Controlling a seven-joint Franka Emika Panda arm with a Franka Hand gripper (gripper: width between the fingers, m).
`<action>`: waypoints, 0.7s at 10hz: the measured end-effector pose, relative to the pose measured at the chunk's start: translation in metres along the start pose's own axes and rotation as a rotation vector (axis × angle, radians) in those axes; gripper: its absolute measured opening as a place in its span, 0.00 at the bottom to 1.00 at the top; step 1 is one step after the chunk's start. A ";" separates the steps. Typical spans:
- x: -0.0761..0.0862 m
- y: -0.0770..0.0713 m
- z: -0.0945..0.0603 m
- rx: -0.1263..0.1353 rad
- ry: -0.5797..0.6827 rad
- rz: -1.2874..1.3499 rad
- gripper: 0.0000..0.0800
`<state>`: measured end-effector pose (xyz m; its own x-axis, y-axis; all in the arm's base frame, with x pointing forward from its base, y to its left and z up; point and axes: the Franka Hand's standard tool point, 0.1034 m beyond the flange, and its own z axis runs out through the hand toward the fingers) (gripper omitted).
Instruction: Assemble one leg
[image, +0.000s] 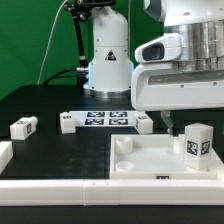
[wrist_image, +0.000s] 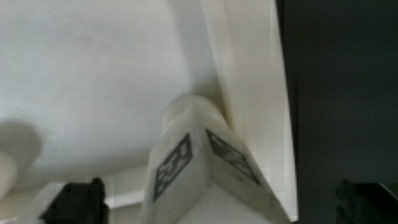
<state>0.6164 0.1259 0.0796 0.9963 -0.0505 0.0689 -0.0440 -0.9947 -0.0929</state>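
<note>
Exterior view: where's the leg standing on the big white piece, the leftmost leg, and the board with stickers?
Standing leg (image: 198, 143): exterior view, its tagged front face.
Leftmost leg (image: 23, 127): exterior view, its tagged face.
Marker board (image: 100, 119): exterior view, middle of the strip.

Single arm. White base column (image: 108, 55) stands upright at back of tabletop (image: 60, 100). Bulky white wrist housing (image: 182, 78) fills upper part of exterior view's right, pointing straight down. One dark finger (image: 168, 124) shows below housing. Claw (wrist_image: 221, 203) hangs low, jaws spread wide. In wrist view two dark fingertips (wrist_image: 80, 202) sit far apart at opposite sides.
</note>
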 end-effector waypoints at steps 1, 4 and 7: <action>0.001 0.000 0.000 -0.018 0.003 -0.127 0.81; 0.001 0.001 0.000 -0.045 0.000 -0.423 0.81; 0.001 0.002 0.001 -0.048 -0.005 -0.515 0.66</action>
<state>0.6174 0.1238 0.0789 0.8899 0.4474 0.0893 0.4494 -0.8933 -0.0027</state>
